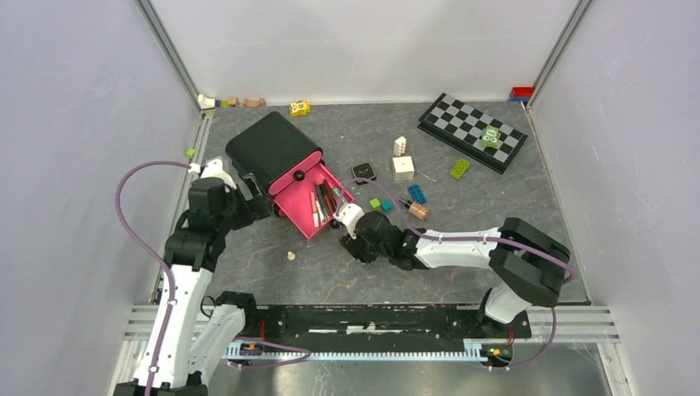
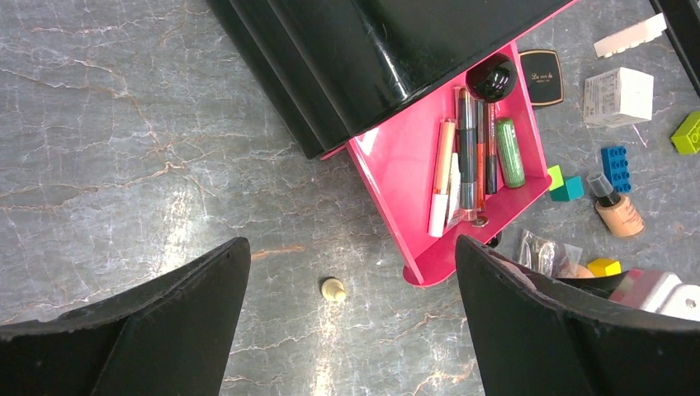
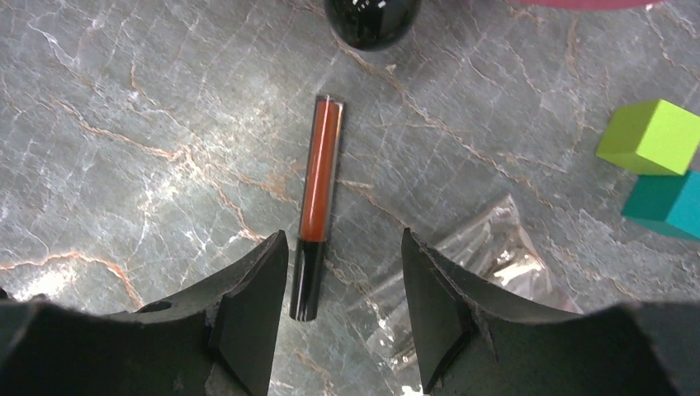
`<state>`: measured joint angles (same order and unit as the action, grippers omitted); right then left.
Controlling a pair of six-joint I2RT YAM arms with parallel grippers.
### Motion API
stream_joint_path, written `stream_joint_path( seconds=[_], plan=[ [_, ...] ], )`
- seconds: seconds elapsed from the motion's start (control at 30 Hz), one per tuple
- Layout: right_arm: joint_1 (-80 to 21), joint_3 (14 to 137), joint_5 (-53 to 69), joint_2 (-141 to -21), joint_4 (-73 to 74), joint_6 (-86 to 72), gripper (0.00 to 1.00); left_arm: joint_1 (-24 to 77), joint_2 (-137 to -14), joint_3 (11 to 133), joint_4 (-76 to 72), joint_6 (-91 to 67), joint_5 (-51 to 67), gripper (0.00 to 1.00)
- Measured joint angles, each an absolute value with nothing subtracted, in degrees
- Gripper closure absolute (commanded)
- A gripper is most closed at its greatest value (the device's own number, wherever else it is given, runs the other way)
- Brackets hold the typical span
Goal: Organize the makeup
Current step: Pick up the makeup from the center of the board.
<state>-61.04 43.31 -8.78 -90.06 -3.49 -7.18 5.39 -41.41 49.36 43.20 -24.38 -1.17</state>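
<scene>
Right gripper point(image 3: 344, 239) jaws stood apart, gripping nothing. Orange lip gloss tube point(image 3: 318, 181) lay flat mid-worktop, cap end between them. Left gripper point(image 2: 351, 243) fully open beside pink drawer point(image 2: 396, 157) holding makeup sticks point(image 2: 466, 148).

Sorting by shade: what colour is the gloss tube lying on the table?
Orange-red tube, black cap; right wrist view.

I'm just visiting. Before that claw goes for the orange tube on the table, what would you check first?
1. Right gripper jaws apart: ok.
2. Lip gloss tube lined up: ok, its black cap end lies between the jaws, flat on the table.
3. Clear wrapper away from the fingers: not ok, it lies close beside one.
4. Pink drawer open, with bare floor left: ok.
5. Left gripper open, holding nothing: ok.
6. Height above the table: cannot tell.
</scene>
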Motion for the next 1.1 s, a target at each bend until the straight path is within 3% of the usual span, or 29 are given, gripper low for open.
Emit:
stream_joint_path(
  seconds=[0.5,0.77,1.1],
  plan=[
    [-60.69,44.45,-5.17,-96.05,-7.73,-7.88,0.51,5.39,-41.23,49.36,43.22,-24.38,-1.21,0.0],
    [-60.62,43.64,-5.45,-96.33,-10.07,-8.78,0.79,5.39,-41.36,49.36,43.22,-24.38,-1.21,0.0],
    [-60.62,42.59,-7.38,-93.32,-7.05,-10.13,0.92,5.39,-41.39,49.36,43.22,-24.38,-1.23,0.0]
  ],
)
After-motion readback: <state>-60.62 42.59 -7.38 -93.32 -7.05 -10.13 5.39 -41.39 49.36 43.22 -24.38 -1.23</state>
